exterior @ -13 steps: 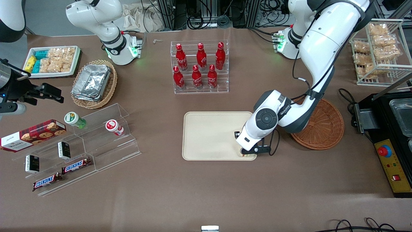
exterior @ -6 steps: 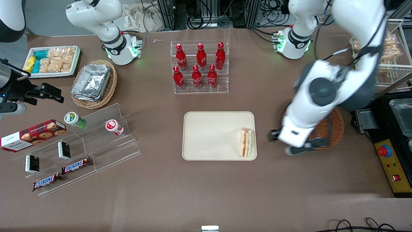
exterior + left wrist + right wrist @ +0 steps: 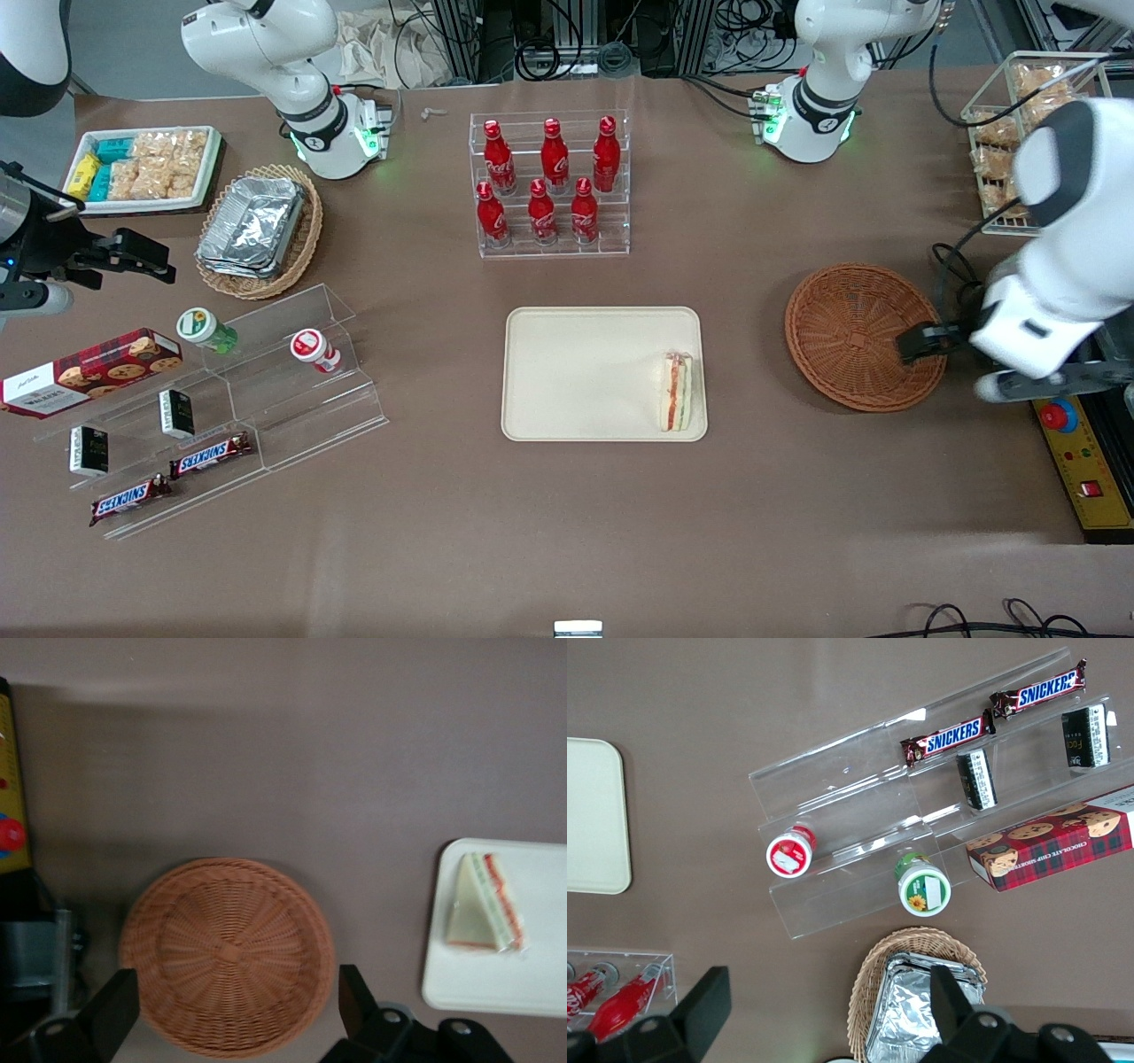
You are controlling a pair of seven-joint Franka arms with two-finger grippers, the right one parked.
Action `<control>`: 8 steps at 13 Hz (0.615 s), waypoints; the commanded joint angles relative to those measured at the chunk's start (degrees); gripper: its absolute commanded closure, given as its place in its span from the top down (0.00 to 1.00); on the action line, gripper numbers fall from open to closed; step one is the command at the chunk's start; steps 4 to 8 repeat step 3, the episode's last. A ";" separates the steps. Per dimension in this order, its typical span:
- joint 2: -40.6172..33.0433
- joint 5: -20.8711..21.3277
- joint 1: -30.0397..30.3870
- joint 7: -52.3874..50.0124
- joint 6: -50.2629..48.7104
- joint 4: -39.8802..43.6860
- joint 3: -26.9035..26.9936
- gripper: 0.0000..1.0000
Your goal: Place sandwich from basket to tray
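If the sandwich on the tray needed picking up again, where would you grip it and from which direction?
Come from above and close across the two bread faces near the middle. The sandwich stands on the tray, filling edge up; the low rim blocks a side approach. The claw hangs open, above the basket's edge.

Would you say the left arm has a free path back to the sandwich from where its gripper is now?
Probably yes. The open gripper hangs by the empty basket, toward the working arm's end. The sandwich lies uncovered on the tray, with only bare table between.
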 commanded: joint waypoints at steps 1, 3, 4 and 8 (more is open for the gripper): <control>-2.96 -1.19 -4.92 8.89 -1.80 -2.19 7.63 1.00; -2.61 -1.19 -4.68 11.71 -2.33 -0.69 7.92 1.00; -2.61 -1.19 -4.68 11.71 -2.33 -0.69 7.92 1.00; -2.61 -1.19 -4.68 11.71 -2.33 -0.69 7.92 1.00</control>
